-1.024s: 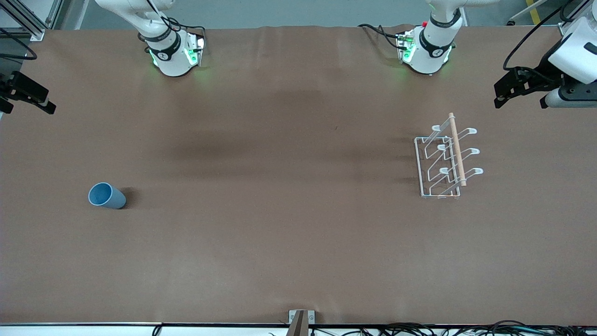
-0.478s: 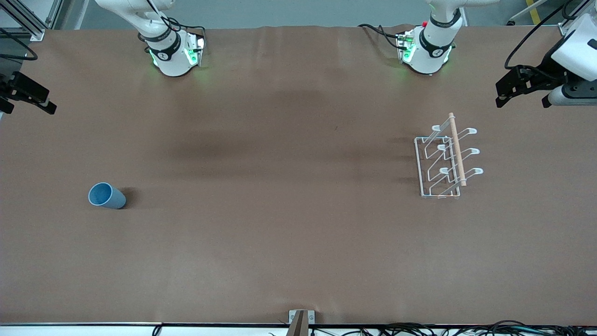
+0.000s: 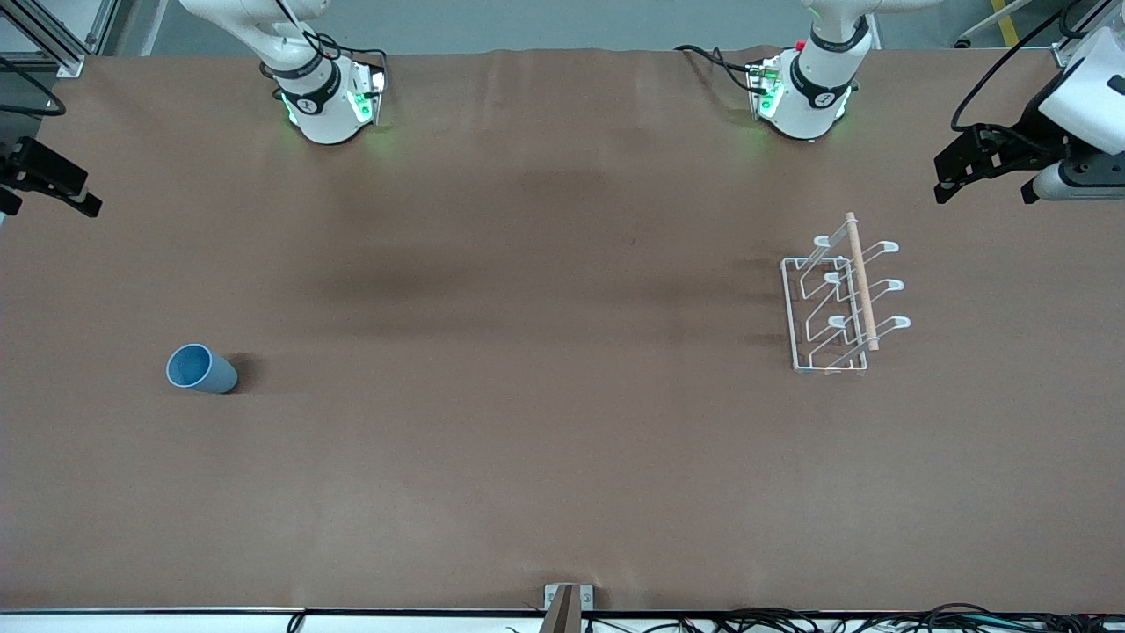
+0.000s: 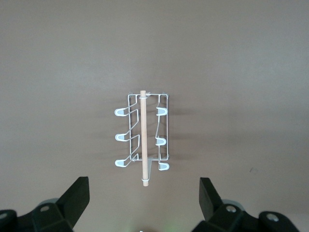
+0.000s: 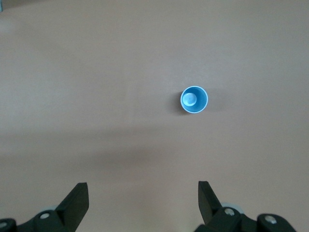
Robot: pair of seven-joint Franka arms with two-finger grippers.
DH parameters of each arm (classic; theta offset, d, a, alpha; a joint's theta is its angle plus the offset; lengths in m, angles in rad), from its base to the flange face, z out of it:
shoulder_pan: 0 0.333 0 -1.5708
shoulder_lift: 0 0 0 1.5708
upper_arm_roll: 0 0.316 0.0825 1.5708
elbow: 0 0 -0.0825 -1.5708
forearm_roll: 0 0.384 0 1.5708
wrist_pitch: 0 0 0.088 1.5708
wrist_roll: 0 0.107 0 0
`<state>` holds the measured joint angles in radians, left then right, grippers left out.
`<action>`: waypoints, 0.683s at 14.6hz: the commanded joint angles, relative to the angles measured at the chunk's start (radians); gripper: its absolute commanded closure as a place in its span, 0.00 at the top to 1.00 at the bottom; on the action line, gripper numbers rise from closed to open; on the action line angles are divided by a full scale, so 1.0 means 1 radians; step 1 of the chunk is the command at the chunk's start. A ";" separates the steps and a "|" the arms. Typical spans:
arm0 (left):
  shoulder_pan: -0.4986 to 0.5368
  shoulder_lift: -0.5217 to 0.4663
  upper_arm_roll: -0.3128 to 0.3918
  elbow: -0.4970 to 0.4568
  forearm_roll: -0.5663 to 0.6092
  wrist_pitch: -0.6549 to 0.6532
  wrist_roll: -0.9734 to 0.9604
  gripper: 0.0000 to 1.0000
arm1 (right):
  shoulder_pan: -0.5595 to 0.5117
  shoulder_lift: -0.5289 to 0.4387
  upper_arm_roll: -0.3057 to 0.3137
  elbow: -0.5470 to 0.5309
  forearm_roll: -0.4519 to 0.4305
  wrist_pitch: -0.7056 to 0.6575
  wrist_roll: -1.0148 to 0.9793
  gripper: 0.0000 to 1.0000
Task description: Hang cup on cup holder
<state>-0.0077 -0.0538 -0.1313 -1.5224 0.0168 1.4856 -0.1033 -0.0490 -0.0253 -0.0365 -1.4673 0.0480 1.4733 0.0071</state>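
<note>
The light blue cup (image 3: 200,369) stands upright with its mouth up, toward the right arm's end of the table; it also shows in the right wrist view (image 5: 194,99). The white wire cup holder (image 3: 833,303) with a wooden rod stands toward the left arm's end and carries no cup; it also shows in the left wrist view (image 4: 143,139). My right gripper (image 3: 48,204) (image 5: 143,195) is open and empty, high over the table's edge at the right arm's end, apart from the cup. My left gripper (image 3: 981,190) is open and empty, high over the table at the left arm's end, apart from the holder (image 4: 144,193).
The brown table (image 3: 527,352) bears only the cup and the holder. The two arm bases (image 3: 325,101) (image 3: 804,92) stand along the edge farthest from the front camera. A small metal bracket (image 3: 567,602) and cables lie at the nearest edge.
Only my right gripper has shifted slightly at its end of the table. The cup and the cup holder have not moved.
</note>
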 commanded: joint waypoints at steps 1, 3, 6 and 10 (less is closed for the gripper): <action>0.003 0.006 -0.001 0.019 0.005 -0.015 0.011 1.00 | -0.069 0.022 0.009 -0.011 0.010 0.021 -0.062 1.00; 0.003 0.006 -0.001 0.018 0.005 -0.013 0.013 1.00 | -0.116 0.073 0.006 -0.013 0.009 0.033 -0.094 1.00; 0.003 0.006 -0.001 0.018 0.003 -0.013 0.014 1.00 | -0.193 0.157 0.007 -0.015 0.010 0.062 -0.136 1.00; 0.002 0.006 -0.001 0.018 0.002 -0.015 0.014 1.00 | -0.221 0.211 0.007 -0.151 0.010 0.256 -0.177 1.00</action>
<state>-0.0079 -0.0518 -0.1310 -1.5218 0.0168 1.4856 -0.1033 -0.2592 0.1919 -0.0431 -1.5290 0.0518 1.6475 -0.1591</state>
